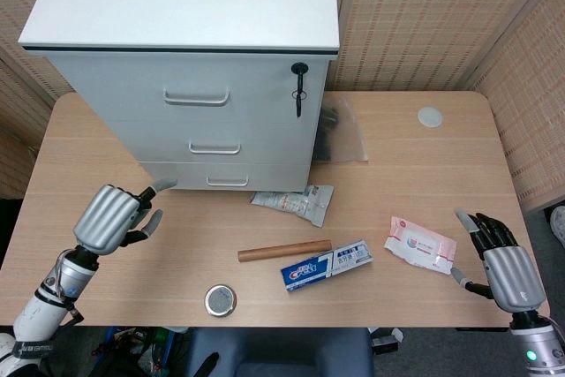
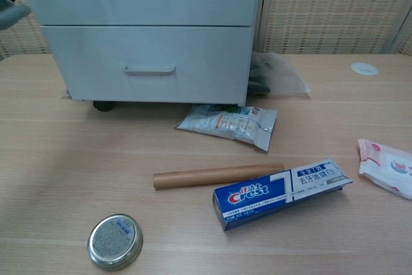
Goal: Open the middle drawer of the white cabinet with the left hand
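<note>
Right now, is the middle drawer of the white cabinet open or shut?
Shut. The middle drawer sits flush with the drawers above and below, and the left robot hand is short of its handle.

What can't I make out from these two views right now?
- Left hand: the chest view's top-left edge cuts off all but its fingertips.
- Middle drawer handle: chest view's top edge clips it.
- Dark item in the clear bag: cabinet and plastic hide it.
</note>
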Robot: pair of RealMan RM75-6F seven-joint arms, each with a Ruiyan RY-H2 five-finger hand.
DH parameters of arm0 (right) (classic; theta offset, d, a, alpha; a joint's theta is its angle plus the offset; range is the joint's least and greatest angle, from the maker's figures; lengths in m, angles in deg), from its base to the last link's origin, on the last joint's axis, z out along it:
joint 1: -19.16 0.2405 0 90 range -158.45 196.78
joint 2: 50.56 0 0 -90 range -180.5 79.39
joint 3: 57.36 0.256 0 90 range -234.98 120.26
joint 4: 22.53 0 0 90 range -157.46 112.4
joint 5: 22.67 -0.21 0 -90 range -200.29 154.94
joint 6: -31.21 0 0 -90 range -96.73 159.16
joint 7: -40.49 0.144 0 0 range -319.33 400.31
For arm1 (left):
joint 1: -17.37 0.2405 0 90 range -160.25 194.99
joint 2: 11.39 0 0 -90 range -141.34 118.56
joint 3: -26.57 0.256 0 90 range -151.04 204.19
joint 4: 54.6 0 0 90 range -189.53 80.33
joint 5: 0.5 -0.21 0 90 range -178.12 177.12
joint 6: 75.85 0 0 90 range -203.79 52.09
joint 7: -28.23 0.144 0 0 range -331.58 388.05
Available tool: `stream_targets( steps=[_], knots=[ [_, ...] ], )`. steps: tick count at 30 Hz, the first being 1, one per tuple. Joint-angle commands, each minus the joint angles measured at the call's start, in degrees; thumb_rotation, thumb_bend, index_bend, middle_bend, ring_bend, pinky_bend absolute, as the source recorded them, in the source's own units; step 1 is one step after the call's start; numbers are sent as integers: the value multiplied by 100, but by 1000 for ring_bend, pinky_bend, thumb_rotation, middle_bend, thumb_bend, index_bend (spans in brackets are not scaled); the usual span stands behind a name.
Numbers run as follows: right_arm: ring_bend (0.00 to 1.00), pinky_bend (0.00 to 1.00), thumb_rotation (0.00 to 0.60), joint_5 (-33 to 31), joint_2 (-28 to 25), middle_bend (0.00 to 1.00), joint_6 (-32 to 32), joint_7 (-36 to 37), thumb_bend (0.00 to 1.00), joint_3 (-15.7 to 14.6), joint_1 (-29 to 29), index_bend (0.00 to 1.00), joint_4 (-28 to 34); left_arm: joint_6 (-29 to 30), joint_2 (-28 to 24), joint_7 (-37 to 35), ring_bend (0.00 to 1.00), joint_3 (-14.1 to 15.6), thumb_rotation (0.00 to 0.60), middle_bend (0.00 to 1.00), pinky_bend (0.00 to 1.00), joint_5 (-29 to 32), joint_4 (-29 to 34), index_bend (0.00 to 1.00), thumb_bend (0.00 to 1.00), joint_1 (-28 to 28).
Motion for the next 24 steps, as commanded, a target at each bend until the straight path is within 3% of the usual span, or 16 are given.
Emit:
stream_targets(
  steps=[1, 9, 24],
  knots=[
    [84, 118, 600, -6, 3, 150, 1, 8, 188, -4, -3, 0, -10, -186, 72, 62, 952, -112, 600, 910, 1000, 164, 74, 195, 496, -207],
    [84, 118, 600, -35, -6, 150, -19, 34, 188, -15, -30, 0, -38, -475, 309, 296, 966, -376, 600, 924, 1000, 750, 113, 155, 495, -635],
    [84, 117, 600, -82, -37, 151, -85, 78, 188, -42, -112, 0, -56, -858, 623, 739, 966, -503, 600, 924, 1000, 1532, -88, 154, 495, -1192]
  ],
)
